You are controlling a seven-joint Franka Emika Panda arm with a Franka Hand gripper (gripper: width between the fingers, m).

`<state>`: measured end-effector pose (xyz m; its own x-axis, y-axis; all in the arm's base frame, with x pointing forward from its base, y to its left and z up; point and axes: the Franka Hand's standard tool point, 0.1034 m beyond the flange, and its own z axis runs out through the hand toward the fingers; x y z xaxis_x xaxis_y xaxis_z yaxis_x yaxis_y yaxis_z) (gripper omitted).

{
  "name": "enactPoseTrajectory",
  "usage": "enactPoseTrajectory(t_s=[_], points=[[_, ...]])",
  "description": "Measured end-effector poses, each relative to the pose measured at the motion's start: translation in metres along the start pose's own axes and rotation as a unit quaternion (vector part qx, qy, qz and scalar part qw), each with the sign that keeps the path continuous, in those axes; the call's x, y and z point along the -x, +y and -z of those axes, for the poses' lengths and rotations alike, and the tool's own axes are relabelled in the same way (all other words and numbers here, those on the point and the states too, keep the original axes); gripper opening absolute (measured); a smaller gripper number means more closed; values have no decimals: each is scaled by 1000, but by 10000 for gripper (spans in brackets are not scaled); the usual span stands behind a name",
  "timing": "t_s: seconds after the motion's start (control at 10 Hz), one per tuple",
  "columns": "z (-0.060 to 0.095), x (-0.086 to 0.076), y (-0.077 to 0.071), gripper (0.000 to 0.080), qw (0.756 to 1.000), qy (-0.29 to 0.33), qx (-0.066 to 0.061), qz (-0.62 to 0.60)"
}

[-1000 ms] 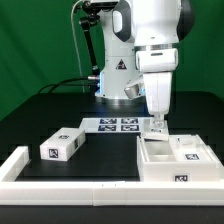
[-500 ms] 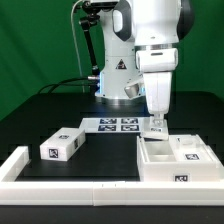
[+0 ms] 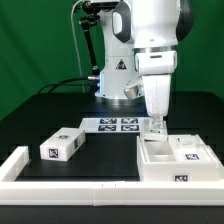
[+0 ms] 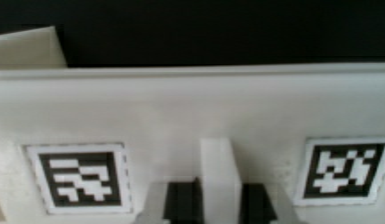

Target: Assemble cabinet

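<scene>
The cabinet (image 3: 176, 162), a large white open box with tags, lies at the exterior view's right near the front rail. My gripper (image 3: 156, 127) points straight down onto its far wall. In the wrist view the cabinet (image 4: 189, 110) fills the picture with two tags. A narrow white rib (image 4: 219, 170) of it stands between my dark fingers (image 4: 180, 205), which press on both of its sides with no gap showing. A smaller white tagged drawer block (image 3: 62, 144) lies apart at the exterior view's left.
The marker board (image 3: 118, 124) lies flat behind the cabinet, in front of the arm's base. A long white border rail (image 3: 70, 184) runs along the table's front and turns back at the left corner (image 3: 12, 162).
</scene>
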<state>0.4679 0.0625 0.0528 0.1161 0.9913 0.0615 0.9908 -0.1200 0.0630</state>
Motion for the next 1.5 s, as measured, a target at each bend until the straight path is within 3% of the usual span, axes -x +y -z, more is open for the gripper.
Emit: enactPoseTrajectory(t_s=[1.3, 1.5], points=[[-1, 6, 2, 70, 999, -7, -13, 30], [-1, 5, 10, 70, 999, -4, -9, 37]])
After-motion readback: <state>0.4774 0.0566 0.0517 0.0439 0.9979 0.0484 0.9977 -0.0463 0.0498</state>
